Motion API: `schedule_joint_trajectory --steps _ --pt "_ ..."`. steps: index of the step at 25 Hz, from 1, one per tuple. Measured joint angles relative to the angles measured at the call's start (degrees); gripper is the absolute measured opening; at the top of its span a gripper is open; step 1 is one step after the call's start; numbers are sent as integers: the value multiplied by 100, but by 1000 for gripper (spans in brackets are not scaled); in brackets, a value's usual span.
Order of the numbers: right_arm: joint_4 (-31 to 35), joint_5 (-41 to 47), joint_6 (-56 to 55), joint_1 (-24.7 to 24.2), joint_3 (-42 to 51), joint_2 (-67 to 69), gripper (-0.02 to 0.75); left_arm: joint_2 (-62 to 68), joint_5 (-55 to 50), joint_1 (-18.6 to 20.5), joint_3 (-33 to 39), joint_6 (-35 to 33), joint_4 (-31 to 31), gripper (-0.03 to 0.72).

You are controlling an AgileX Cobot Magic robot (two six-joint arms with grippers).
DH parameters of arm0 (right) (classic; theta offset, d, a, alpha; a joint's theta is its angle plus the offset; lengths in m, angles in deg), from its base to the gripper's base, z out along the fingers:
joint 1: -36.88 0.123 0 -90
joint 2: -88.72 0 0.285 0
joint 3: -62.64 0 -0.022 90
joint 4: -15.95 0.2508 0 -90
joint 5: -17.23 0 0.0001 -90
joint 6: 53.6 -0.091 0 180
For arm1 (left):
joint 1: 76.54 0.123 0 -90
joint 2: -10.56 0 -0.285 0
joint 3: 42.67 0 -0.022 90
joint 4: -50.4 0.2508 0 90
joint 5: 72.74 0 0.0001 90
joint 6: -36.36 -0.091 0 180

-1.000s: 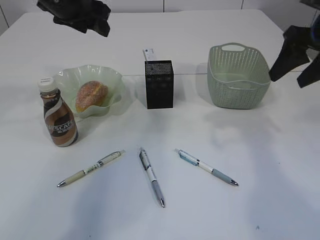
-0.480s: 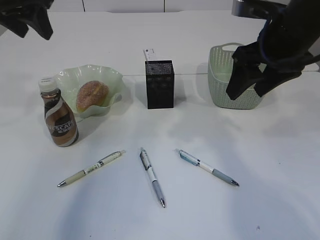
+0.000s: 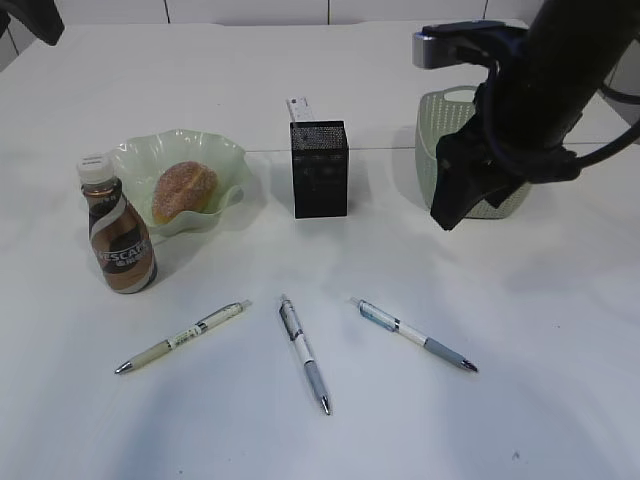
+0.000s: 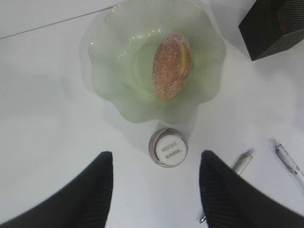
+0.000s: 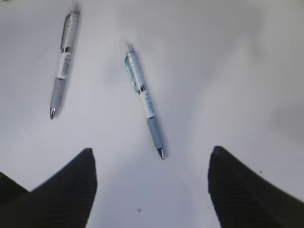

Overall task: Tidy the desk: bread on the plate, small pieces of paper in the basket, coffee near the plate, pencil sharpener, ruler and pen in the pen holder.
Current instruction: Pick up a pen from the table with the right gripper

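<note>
The left arm (image 3: 30, 15) is up high at the far left corner of the desk (image 3: 560, 400), and only a dark bit of it shows in the outside view. Its claw (image 4: 156, 190) points down with its two fingers spread wide and nothing between them. Right below the gap stands the coffee (image 4: 168, 147), seen from the top by its white cap. Just past the coffee is the plate (image 4: 104, 61), and the bread (image 4: 172, 65) lies in it. In the outside view the coffee (image 3: 117, 236) stands just beside the plate (image 3: 135, 160), at its front left, with the bread (image 3: 184, 190) on the plate. The holder (image 3: 319, 168) stands upright in the middle of the desk, and something white pokes up behind it, but it is too small to tell what. Three pens lie in front: the left pen (image 3: 181, 337), the middle pen (image 3: 303, 353) and the right pen (image 3: 414, 335), all apart from each other. The right arm (image 3: 540, 90) leans in from the top right and hangs in front of the basket (image 3: 440, 150), hiding much of it. Its claw (image 5: 152, 190) is wide too and holds nothing. The right pen (image 5: 144, 110) lies on the desk under the gap, and the middle pen (image 5: 63, 66) is off to the side.
</note>
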Motion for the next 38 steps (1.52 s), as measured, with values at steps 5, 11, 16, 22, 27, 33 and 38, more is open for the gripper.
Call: schedule_joint_trajectory --steps 5,11,16,22,27,33,38 --pt "-61 0 448 246 0 428 569 -12 -11 0 0 0 0 407" --pt "-176 -10 534 511 -9 1089 573 -47 -11 0 0 0 0 407" --pt "-298 -22 572 682 -9 1487 572 -71 -21 0 0 0 61 405" --pt "-689 -338 610 707 -9 1807 572 -71 -21 0 0 0 121 405" --pt "-785 -640 693 707 -9 1923 571 -71 -21 0 0 0 153 405" --pt "-805 -841 815 707 -9 1979 571 -71 -21 0 0 0 175 403" --pt "-712 -944 859 707 -9 2001 571 -71 -21 0 0 0 175 396"
